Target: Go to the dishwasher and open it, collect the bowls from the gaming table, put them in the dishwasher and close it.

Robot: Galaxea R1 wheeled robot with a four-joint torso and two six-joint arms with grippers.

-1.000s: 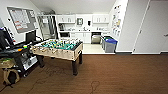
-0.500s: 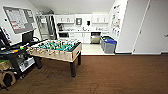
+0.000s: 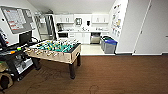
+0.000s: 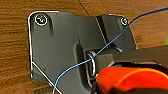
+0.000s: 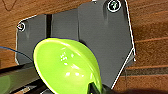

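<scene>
We saw the glossy yellow-green round bowl (image 5: 66, 66) in the right wrist view, tilted on its side with its smooth hollow facing the camera, its lower rim pinched by the right gripper (image 5: 96, 88); the fingers were clamped on that rim. Beneath it lay the brown wood-grain plank floor (image 5: 150, 27).

In the left wrist view a rounded, matt orange object (image 4: 130, 78) sat close to the camera at about five o'clock, over the same wooden floor; whether the left gripper was apart or together, we could not tell.

From the head view, the stainless-steel-fronted under-counter dishwasher (image 3: 95, 38) stood at roughly twelve o'clock in the far kitchen, set among flat white cabinet doors (image 3: 83, 37). At about one o'clock stood a grey box-shaped bin with a blue lid (image 3: 109, 45). At ten o'clock stood the pale-wood table-football table (image 3: 56, 50) with its green field, rods and dark square legs. A grey noticeboard (image 3: 16, 19) hung on the wall at nine o'clock.
</scene>
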